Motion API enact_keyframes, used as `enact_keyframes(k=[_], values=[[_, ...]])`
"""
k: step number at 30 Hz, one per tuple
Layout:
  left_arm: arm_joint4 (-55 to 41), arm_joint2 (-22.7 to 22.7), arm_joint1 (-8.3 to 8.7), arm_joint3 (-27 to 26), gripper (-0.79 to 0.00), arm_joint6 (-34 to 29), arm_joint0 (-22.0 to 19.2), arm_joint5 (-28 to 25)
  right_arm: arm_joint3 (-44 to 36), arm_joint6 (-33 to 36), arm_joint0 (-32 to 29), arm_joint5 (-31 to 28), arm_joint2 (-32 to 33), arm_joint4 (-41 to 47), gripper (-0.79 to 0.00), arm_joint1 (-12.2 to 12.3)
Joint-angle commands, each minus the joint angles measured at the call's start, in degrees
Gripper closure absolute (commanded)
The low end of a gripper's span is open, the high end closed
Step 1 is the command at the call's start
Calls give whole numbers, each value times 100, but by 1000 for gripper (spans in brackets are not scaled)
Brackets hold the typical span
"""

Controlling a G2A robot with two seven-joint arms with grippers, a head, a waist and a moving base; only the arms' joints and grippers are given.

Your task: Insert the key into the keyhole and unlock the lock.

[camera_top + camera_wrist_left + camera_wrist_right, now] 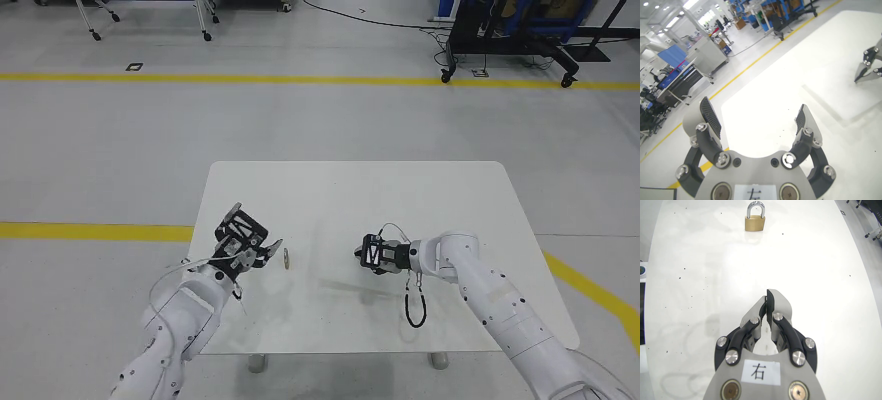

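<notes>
A small brass padlock [755,221] with a silver shackle rests on the white table [400,190]. In the top view the padlock [286,259] sits just right of my left gripper [255,236]. In its own wrist view the left gripper [754,104] is open above the table with nothing between its ribbed pads [710,115]. My right gripper [767,295] is shut and points straight at the padlock, a fair gap away. I cannot tell whether anything is pinched between its pads. The top view shows the right gripper [364,253] near the table's middle, and the left wrist view also shows the right gripper [856,81], farther off.
A black cable loop [414,305] hangs from the right arm over the table's near right part. The tabletop carries small dark specks. Yellow floor lines [300,78] and wheeled carts [510,40] lie well beyond the table's far edge.
</notes>
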Motion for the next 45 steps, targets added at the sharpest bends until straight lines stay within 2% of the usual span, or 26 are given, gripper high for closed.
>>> enact_keyframes(k=[1,5,8,11,14,22,32,36,39,45], values=[[11,535,-79,406,-785,-390,-498,-24,0,0,0,0,0,0,0,0],[-420,1146,-245,1182,-785,-536,-1227,-61,-48,-95,-76,105,24,48,0,9],[-622,1478,-337,1584,-785,-567,-1577,-215,-78,-268,-126,50,83,56,0,39],[-650,1749,-409,1900,-785,-698,-1834,-354,-104,-374,-161,38,126,61,0,61],[-555,2034,-493,2216,-785,-848,-2040,-273,-134,-472,-194,35,164,94,0,79],[-221,2595,-722,2986,-785,-1012,-2474,245,-142,-749,-266,41,196,118,0,115],[-16,2841,-876,3367,-785,-1017,-2628,447,-139,-1858,-621,-78,662,242,0,270],[51,2845,-912,3376,-785,-976,-2643,552,-170,-2305,-778,-341,853,241,0,348],[43,2659,-894,3084,-785,-869,-2531,813,-170,-2305,-778,-341,853,241,0,348],[43,2659,-894,3084,-785,-869,-2531,813,-170,-2305,-778,-341,853,241,0,348]])
